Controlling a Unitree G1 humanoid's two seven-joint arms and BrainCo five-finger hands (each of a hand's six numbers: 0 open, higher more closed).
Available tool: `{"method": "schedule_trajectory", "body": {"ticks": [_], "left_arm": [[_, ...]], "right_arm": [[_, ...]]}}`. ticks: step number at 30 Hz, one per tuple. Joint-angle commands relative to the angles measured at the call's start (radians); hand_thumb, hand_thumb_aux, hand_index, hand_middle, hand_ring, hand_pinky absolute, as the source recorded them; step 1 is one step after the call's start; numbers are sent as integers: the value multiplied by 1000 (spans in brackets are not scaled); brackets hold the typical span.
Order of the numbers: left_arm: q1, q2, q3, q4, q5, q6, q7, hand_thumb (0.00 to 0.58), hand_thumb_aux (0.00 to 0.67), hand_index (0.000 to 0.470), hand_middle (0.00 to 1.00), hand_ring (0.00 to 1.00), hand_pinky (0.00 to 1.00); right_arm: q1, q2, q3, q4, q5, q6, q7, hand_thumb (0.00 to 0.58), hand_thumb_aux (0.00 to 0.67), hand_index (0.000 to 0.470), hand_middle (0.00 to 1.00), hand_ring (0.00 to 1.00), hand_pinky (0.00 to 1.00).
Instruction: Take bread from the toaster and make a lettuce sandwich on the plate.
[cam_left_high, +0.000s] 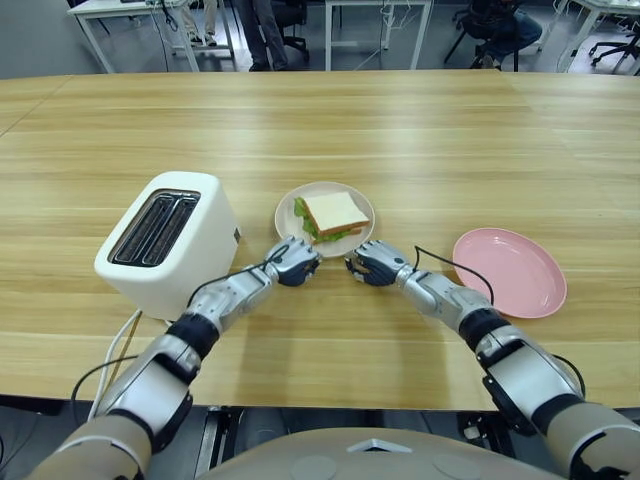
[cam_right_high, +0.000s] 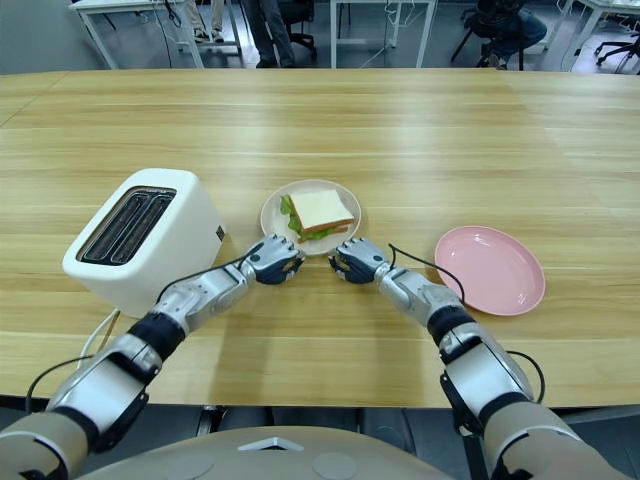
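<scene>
A sandwich (cam_left_high: 333, 214) of two bread slices with green lettuce (cam_left_high: 302, 217) between them lies on a small beige plate (cam_left_high: 362, 198) at the table's middle. A white toaster (cam_left_high: 165, 240) stands to the left, its two slots dark and empty. My left hand (cam_left_high: 293, 262) moves low over the table just in front of the plate's near left rim, fingers curled, holding nothing. Opposite it, my right hand (cam_left_high: 373, 265) is by the plate's near right rim, fingers also curled and empty.
An empty pink plate (cam_left_high: 508, 270) lies to the right of my right forearm. The toaster's white cord (cam_left_high: 115, 350) runs off the table's near edge. Wide bare wooden table (cam_left_high: 320, 120) stretches beyond the plates.
</scene>
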Motion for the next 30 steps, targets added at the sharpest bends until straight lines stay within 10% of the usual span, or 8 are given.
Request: {"method": "schedule_trajectory", "body": {"ticks": [1,6,7,8,9,20,30], "left_arm": [[-75,-3,-30,132,-6,10,63,580,670,460,1000,1000,1000],[-137,26,-24,96,-14,38,152,580,670,460,1000,1000,1000],[-134,38,-16,60,-19,44,160,580,670,460,141,141,141],[-123,58,-4,1,-20,52,172,179,113,78,0,0,0],[-107,80,11,-65,-28,56,177,0,0,0,0,0,0],[389,240,423,-982,-618,64,-149,0,0,0,0,0,0],[756,106,496,-1222,-1107,-16,-371,0,0,0,0,0,0]], "right_arm": [[-72,20,-6,41,47,34,-5,580,670,460,1000,1000,1000],[-146,-3,-22,15,85,40,-50,580,670,460,1000,1000,1000],[-151,-14,-28,-5,93,37,-57,580,670,460,1000,1000,1000],[-152,-29,-39,-34,108,30,-59,521,457,314,612,612,612],[-150,-45,-54,-70,126,22,-56,0,0,0,20,20,20],[158,-188,-324,-780,824,-29,376,0,0,0,0,0,0],[639,-111,-391,-1077,1074,-112,514,0,0,0,0,0,0]]}}
